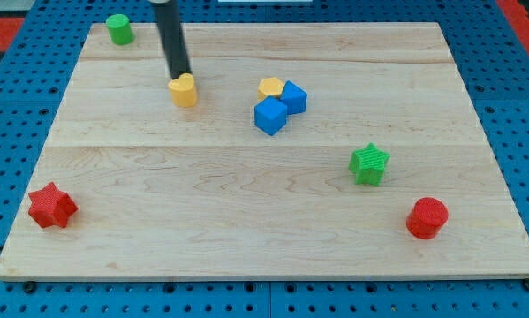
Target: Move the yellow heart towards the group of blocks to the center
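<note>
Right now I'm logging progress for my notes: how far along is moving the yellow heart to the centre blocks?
Done: my tip has reached the yellow heart and sits at its upper-left edge. In hand: the push toward the view's right. Left: the heart is not yet with the group, a yellow block, a blue cube and a blue triangle; bare board separates them.
</note>
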